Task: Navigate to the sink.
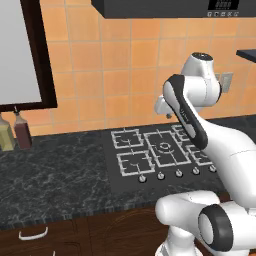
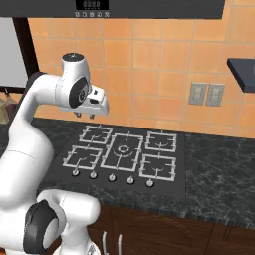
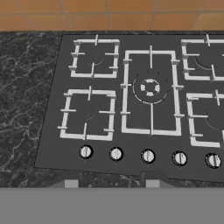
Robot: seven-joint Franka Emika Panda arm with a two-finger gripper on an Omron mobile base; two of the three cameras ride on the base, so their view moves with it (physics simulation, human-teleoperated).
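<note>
Cooktop (image 2: 124, 154): one black gas cooktop, set flush into the dark marbled counter (image 1: 55, 175), directly ahead of the base.
Grates (image 3: 151, 103): five white grates, counted in the hand view and the right base view; one large in the middle with a round burner, two smaller at each side.
Knobs (image 3: 148, 156): five round metal knobs in a row along the cooktop's front edge.
Bottles: two at the left end of the counter in the left base view, one pale yellowish (image 1: 5, 135) and one dark reddish brown (image 1: 22, 132), standing upright just beside each other under a dark-framed window (image 1: 25, 55).
Wall outlets (image 2: 206, 93): two grey plates side by side on the orange tiled wall (image 2: 149, 55), right of the cooktop.
Hood (image 2: 149, 7): one dark unit above the cooktop with a small display.
Drawer handles: one white handle (image 1: 32, 234) on the dark wood front at lower left; two upright white handles (image 2: 112, 244) below the cooktop.
Gripper (image 2: 85, 115): hangs above the cooktop's front edge, left of its middle, well clear of it, pointing down; I cannot tell whether the jaws are spread or pressed together.
Sink: its place and look cannot be told from these views; the counter stretches shown hold the cooktop and the bottles.
</note>
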